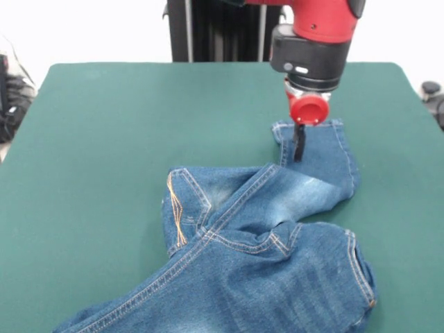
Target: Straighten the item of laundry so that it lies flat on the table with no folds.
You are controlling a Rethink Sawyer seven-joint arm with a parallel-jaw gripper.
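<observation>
The small blue denim jeans lie crumpled on the dark green table, right of centre and toward the near edge. The waist part is folded over, showing tan stitching. One leg bends back toward the robot and ends in a cuff. The other leg runs off the bottom left of the picture. My gripper comes down from the red arm over the far leg just below the cuff. Its black fingers are close together, just above the denim there.
The robot's black pedestal stands at the table's far edge. Dark equipment sits off the table at the left edge and at the right edge. Bare green felt spreads to the left and far side of the jeans.
</observation>
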